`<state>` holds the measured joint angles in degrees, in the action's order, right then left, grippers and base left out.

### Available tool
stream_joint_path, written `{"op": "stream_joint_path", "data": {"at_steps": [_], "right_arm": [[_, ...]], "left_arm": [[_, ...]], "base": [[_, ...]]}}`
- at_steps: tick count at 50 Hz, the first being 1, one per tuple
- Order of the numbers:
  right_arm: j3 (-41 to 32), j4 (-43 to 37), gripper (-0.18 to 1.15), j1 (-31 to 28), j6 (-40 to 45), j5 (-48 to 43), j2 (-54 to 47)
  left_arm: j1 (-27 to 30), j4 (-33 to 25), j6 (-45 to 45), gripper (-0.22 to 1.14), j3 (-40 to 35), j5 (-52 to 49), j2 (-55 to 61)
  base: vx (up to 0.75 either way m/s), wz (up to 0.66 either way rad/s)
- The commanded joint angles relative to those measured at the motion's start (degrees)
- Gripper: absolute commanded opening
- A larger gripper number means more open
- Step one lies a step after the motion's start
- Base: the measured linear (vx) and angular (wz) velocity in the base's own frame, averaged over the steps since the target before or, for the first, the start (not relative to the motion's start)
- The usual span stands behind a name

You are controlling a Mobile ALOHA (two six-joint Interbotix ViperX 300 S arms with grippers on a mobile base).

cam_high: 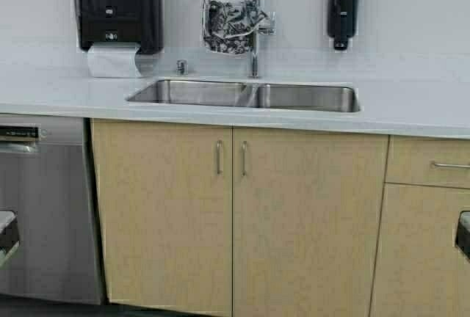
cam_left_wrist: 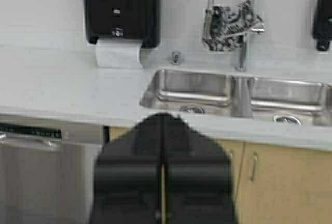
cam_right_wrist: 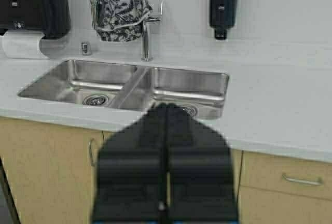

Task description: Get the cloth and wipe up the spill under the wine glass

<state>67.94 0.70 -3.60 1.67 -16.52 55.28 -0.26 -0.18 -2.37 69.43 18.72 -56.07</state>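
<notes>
Hanging cloth (cam_high: 232, 26): grey-white, dark leaf print, bunched on the tap (cam_high: 254, 45) behind the sink (cam_high: 242, 95).
Left gripper (cam_left_wrist: 163, 130): fingers pressed together, empty.
Right gripper (cam_right_wrist: 166, 117): the same.

The high view faces the white counter (cam_high: 411, 108) squarely from farther back, while both wrist views look closer, all sharing the double steel sink (cam_high: 246, 95).

cloth (cam_high: 232, 26) on faucet (cam_high: 253, 38), behind sink (cam_high: 242, 95)
</notes>
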Motion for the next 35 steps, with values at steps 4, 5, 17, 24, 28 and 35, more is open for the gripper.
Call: {"op": "stream_joint_path", "data": {"at_steps": [4, 5, 17, 24, 28, 35], "right_arm": [[0.70, 0.00, 0.06, -0.09, -0.44, 0.88, 1.41], [0.88, 0.00, 0.06, -0.09, -0.53, 1.32, 1.85], [1.32, 0.00, 0.06, -0.09, -1.05, 2.37, 6.33], [-0.70, 0.00, 0.06, -0.09, -0.62, -0.97, 0.53], [-1.85, 0.00, 0.06, -0.09, -0.26, -0.18, -1.76], [-1.76, 0.00, 0.06, -0.09, 0.18, 0.35, -0.35]], "left_arm": [[-0.09, 0.18, -0.97, 0.03, -0.97, 1.32, 3.25], [-0.09, 0.18, -1.14, 0.03, -0.88, 1.32, 3.60], [-0.09, 0.79, -2.11, 0.03, -0.79, 1.32, 3.43], [-0.09, 0.88, -1.93, 0.03, 0.09, 1.32, 1.76], [-0.09, 0.88, -1.85, 0.03, 0.53, 1.32, 0.44], [-0.09, 0.97, -1.85, 0.03, 0.35, 1.32, 0.35]], "base": [[0.32, 0.09], [0.32, 0.08], [0.31, 0.00], [0.32, -0.04], [0.31, -0.02], [0.31, -0.01]]}}
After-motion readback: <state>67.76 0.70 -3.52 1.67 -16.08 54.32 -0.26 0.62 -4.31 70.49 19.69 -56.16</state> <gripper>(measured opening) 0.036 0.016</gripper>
